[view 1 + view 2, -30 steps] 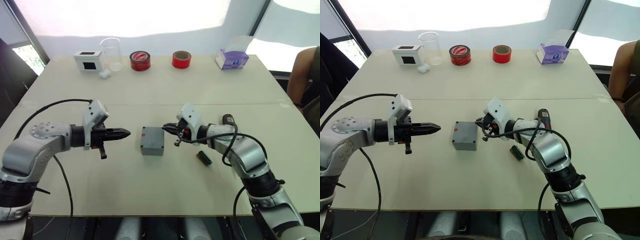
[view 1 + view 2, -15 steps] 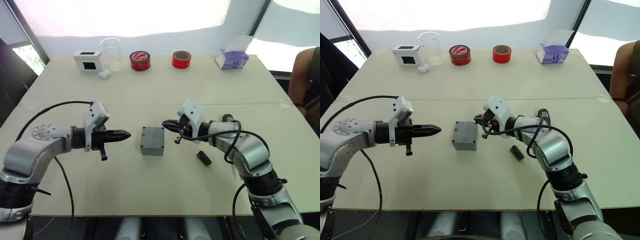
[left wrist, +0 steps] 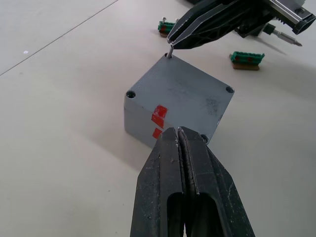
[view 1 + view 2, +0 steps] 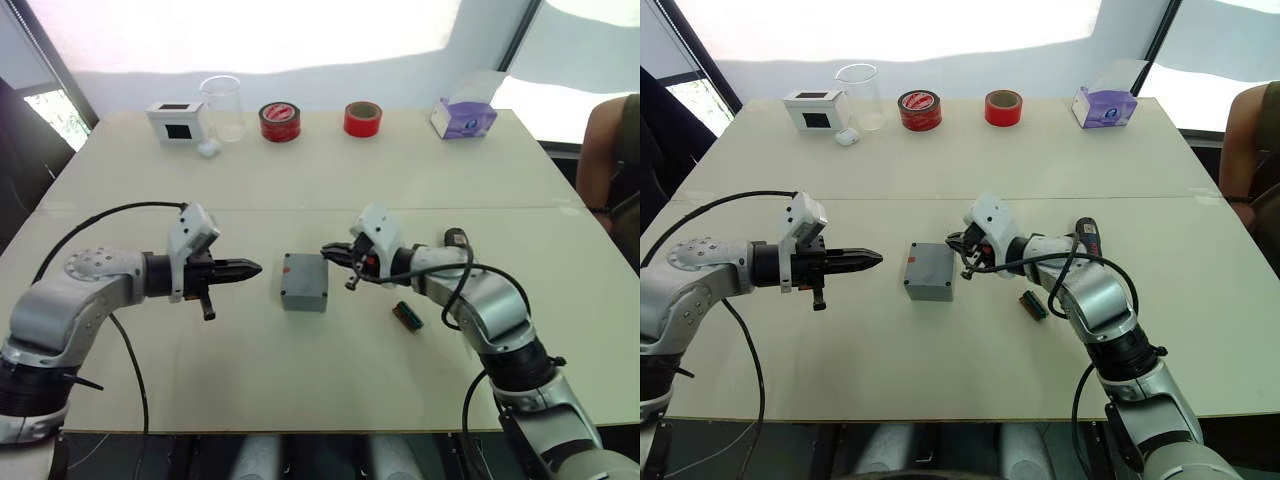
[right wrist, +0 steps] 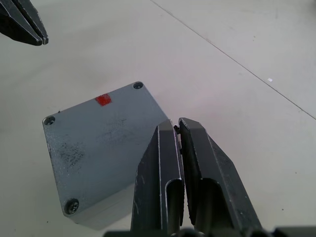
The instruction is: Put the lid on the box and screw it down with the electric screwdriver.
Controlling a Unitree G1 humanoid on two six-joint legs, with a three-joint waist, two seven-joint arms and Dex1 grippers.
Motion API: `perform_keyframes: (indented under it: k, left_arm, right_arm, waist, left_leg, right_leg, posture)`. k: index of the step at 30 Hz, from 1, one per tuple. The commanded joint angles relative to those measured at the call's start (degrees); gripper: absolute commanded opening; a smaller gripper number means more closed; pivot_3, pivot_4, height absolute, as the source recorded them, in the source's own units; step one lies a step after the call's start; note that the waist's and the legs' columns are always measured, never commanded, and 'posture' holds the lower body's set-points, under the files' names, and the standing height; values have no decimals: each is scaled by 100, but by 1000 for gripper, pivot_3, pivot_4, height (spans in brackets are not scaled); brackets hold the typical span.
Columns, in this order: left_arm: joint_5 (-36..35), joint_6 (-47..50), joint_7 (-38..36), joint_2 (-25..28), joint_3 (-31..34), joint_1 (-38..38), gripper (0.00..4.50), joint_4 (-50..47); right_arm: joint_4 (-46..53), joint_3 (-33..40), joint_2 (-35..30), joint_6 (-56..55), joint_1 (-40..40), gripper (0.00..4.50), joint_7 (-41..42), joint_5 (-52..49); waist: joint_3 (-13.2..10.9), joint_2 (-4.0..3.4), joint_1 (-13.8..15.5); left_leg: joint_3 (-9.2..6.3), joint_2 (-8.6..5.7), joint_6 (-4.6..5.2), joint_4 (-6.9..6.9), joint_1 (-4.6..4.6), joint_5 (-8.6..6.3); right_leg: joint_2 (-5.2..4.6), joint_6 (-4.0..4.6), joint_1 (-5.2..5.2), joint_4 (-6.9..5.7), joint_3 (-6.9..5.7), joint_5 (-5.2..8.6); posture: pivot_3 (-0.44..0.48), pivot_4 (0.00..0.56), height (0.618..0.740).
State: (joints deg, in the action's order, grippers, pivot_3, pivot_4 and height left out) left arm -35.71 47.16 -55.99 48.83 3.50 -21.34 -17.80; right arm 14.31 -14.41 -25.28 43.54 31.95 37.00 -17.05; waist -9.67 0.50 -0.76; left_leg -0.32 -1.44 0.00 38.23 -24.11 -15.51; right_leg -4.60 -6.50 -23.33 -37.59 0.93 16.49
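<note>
Left wrist view: right tool (image 3: 170, 45) holds screw (image 3: 169, 52) over lid (image 3: 180, 98) corner.

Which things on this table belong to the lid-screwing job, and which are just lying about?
Job in hand:
lid
box
electric screwdriver
screw, held by the right end effector

Lying about:
red tape roll
second red tape roll
clear beaker
white box
tissue box
green connector
</note>
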Motion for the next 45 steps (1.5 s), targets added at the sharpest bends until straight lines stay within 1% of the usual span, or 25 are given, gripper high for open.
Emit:
perform_keyframes:
  k: [1, 16, 19, 21, 22, 23, 25, 26, 29, 31, 33, 34, 35, 36, 37, 40, 41, 43, 45]
  left_arm:
    - [-23, -72, -14, 31, 77, -42, 0, -73]
    - [-17, -85, -19, 9, 55, -70, 0, -79]
    - [-23, -83, -16, 3, 58, -85, 0, -81]
    - [-33, -82, -7, -14, 59, -104, 0, -83]
    - [-42, -79, -2, -25, 63, -113, 0, -84]
    - [-54, -74, 4, -40, 69, -129, 0, -80]
    - [-88, -52, 14, -76, 89, -168, 0, -78]
    - [-118, -34, 23, -104, 108, -198, 0, -80]
    - [-346, 115, 65, -237, 207, -399, 0, -130]
    - [-462, 183, 63, -291, 196, -564, 0, -165]
    - [-478, 186, 47, -302, 100, -725, 0, -207]
    - [-478, 180, 47, -315, 41, -800, 0, -243]
    - [-479, 181, 48, -324, 4, -850, 0, -268]
    - [-492, 190, 51, -344, -24, -893, 0, -298]
    - [-499, 198, 53, -360, -42, -921, 0, -317]
    - [-465, 100, -119, -406, -393, -1037, 0, -670]
    - [-370, -3, -222, -378, -539, -1061, 0, -736]
    - [-149, -217, -431, -315, -779, -1102, 0, -620]
    - [71, -447, -608, -273, -960, -1160, 0, -407]
  right_arm:
    - [119, 14, 11, -102, 3, 85, 38, 35]
    - [-6, -36, 37, -168, -70, 85, 54, 174]
    - [-23, -30, 37, -168, -70, 847, 48, 200]
    - [-16, -12, 19, -160, -59, 1794, 51, 217]
    - [-7, 6, 15, -149, -54, 2110, 47, 221]
    - [-1, 19, 8, -144, -47, 2569, 46, 229]
    - [23, 48, -24, -115, -27, 3257, 38, 245]
    - [44, 90, -34, -75, -14, 3669, 37, 220]
    - [217, 483, -19, 228, 65, 3669, 0, -74]
    - [326, 873, -5, 620, 156, 3669, -119, -320]
    - [478, 1288, -138, 1091, 259, 3669, -191, -574]
    - [586, 1509, -309, 1330, 286, 3669, -150, -710]
    - [666, 1660, -428, 1507, 306, 4288, -127, -812]
    - [730, 1793, -569, 1694, 332, 4441, -112, -897]
    - [772, 1879, -665, 1829, 352, 4441, -114, -963]
    - [488, 2330, -1697, 3170, 737, 4441, -211, -974]
    - [288, 2233, -2095, 3795, 842, 4441, -316, -876]
    - [170, 1920, -2756, 4495, 740, 4441, -223, -943]
    - [-15, 1839, -3014, 4824, 704, 4441, -200, -1099]
  waist:
    - [0, 0, -2]
    - [0, 0, -2]
    - [0, 0, -1]
    - [0, 0, -3]
    - [0, 0, -2]
    - [0, 0, -1]
    - [0, 0, -1]
    - [0, 0, 0]
    - [0, 0, 13]
    - [0, 0, 11]
    - [0, 0, 11]
    - [0, 0, 11]
    - [0, 0, 12]
    - [0, 0, 11]
    - [0, 0, 9]
    - [-3, -4, 19]
    - [-3, -4, 19]
    - [-1, -1, 44]
    - [0, 0, 20]
  left_leg:
    - [0, 0, 0, 0, 0, 0]
    - [0, 0, 0, 0, 0, 0]
    - [0, 0, 0, 0, 0, 0]
    - [0, 0, 0, 0, 0, 0]
    - [0, 0, 0, 0, 0, 0]
    - [0, 0, 0, 0, 0, 0]
    - [0, 0, 0, 0, 0, 0]
    - [0, 0, 0, 0, 0, 0]
    - [0, 0, 0, 0, 0, 0]
    - [0, 0, 0, 0, 0, 0]
    - [0, 0, 0, 0, 0, 0]
    - [-1, 0, 0, 0, -1, 0]
    - [-1, 0, 0, 0, -1, 0]
    - [-1, -1, 0, -1, -2, 0]
    - [-1, -1, 0, -1, -1, 0]
    - [1, -2, 1, -2, -4, -1]
    - [1, -3, 2, -1, -6, -1]
    - [2, -5, 3, -1, -6, -2]
    - [-4, 0, 5, -4, -5, -3]
  right_leg:
    - [0, 0, 0, 0, 0, 0]
    - [0, 0, 0, 0, 0, 0]
    - [0, 0, 0, 0, 0, 0]
    - [0, 0, 0, 0, 0, 0]
    - [0, 0, 0, 0, 0, 0]
    - [0, 0, 0, 0, 0, 0]
    - [0, 0, 0, 0, 0, 0]
    - [0, 0, 0, 0, 0, 0]
    - [0, 0, 1, 0, 0, 0]
    - [-2, 0, 2, 0, 0, 0]
    - [-2, 0, 2, 0, 0, 0]
    - [-2, 0, 1, 0, 0, 0]
    - [-1, 0, 1, 1, 0, 0]
    - [-2, 0, 1, 1, 0, 0]
    - [-2, 0, 1, 2, 0, 0]
    - [-5, 0, 0, 3, 1, 0]
    - [-7, 0, 1, 4, 1, 0]
    - [-11, 0, 1, 5, 1, 0]
    - [-10, 3, 9, 21, 0, 1]
  posture:
    - [0, 150, 740]
    - [0, 150, 740]
    - [0, 150, 740]
    - [0, 150, 740]
    - [0, 150, 740]
    - [0, 150, 740]
    - [0, 150, 740]
    - [0, 150, 740]
    - [0, 150, 740]
    - [0, 150, 740]
    - [0, 150, 740]
    - [0, 150, 740]
    - [0, 150, 740]
    - [0, 150, 740]
    - [0, 150, 740]
    - [0, 150, 740]
    - [0, 150, 740]
    - [0, 150, 740]
    - [0, 150, 740]
